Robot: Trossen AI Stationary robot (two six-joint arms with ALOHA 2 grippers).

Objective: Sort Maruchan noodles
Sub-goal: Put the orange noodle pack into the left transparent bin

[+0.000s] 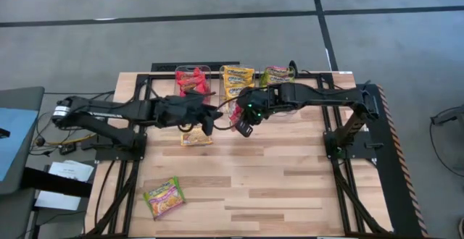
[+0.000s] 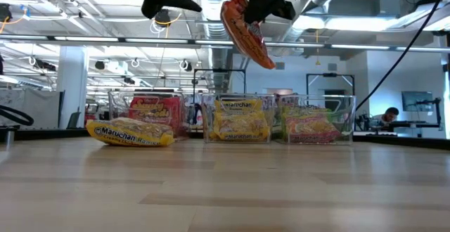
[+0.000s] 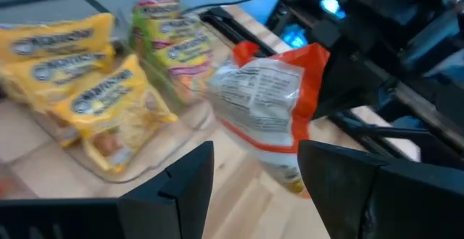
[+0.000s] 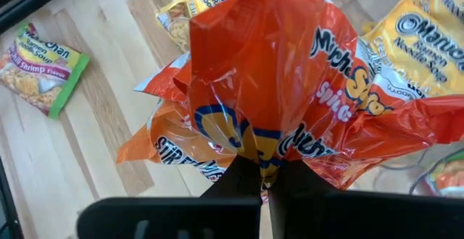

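Right tool [image 1: 245, 128] from above hangs over the pale butcher-block table [image 1: 290, 195], clamped on a crinkled orange packet [image 1: 239, 119], with the left tool [image 1: 206, 119] part open just beside it; a yellow packet [image 1: 196, 137] and a green one [image 1: 164, 198] lie loose, and three clear bins [image 1: 235, 80] stand at the far edge. Low down, the orange packet [image 2: 246, 31] dangles above the boards, with ceiling pipes and strip lights behind. Wrist cameras show its glossy film [image 4: 275, 101] pinched between shut fingers [image 4: 239, 185], and its white back [image 3: 264, 94] facing the left tool's parted fingers [image 3: 188, 177].
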